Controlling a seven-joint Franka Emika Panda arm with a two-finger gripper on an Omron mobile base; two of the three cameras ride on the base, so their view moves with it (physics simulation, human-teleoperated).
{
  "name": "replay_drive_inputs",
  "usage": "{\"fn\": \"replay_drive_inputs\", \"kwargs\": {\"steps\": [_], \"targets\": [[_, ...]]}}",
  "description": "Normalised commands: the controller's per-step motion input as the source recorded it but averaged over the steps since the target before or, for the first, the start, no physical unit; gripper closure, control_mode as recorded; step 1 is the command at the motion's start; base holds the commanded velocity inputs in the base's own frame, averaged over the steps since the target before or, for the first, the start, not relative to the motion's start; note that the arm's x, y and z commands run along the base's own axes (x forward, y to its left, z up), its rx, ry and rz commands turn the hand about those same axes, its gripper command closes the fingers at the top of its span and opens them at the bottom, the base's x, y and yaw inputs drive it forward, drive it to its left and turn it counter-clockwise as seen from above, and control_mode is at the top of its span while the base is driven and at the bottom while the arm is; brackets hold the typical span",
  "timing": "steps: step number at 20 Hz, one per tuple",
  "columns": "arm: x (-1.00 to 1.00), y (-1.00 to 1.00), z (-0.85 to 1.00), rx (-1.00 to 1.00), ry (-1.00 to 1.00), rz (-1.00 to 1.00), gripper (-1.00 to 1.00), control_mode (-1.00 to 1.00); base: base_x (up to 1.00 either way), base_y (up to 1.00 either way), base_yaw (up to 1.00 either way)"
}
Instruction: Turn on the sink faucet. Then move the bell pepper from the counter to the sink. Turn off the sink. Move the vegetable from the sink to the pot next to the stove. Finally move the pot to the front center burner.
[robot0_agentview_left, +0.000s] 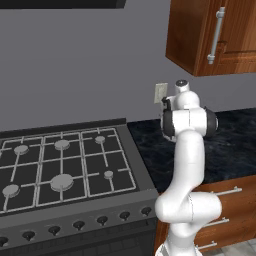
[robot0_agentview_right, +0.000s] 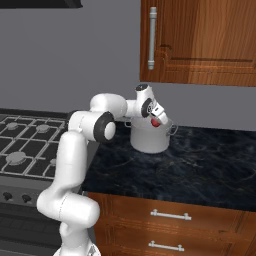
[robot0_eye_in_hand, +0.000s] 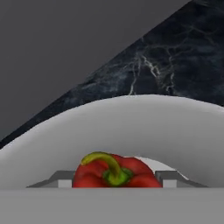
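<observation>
My gripper is shut on the red bell pepper and holds it just above the open top of the white pot. The pot stands on the dark counter to the right of the stove. In the hand view the bell pepper, with its green stem up, sits between my fingers, and the pot's pale inner wall curves behind it. The front center burner is bare. In the left base view my own arm hides the pot.
Wooden wall cabinets hang above the pot and counter. A wall outlet is on the grey wall behind the counter. Drawers sit below the counter. Control knobs line the stove's front edge.
</observation>
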Motion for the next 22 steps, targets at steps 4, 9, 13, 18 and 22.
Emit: {"fn": "replay_drive_inputs", "kwargs": {"steps": [4,9,13,18,22], "targets": [[-0.35,0.0,-0.07,0.0,-0.02,0.0,-1.0,-1.0,0.0,0.0,0.0],[-0.39,0.1,0.0,0.0,-0.04,0.0,-1.0,-1.0,0.0,0.0,0.0],[-0.27,0.3,0.0,0.0,-0.04,0.0,-1.0,-1.0,0.0,0.0,0.0],[-0.28,0.49,0.06,0.0,-0.09,0.0,-1.0,-1.0,0.0,0.0,0.0],[-0.34,0.53,0.23,-0.03,-0.12,0.0,-1.0,-1.0,0.0,0.0,0.0]]}}
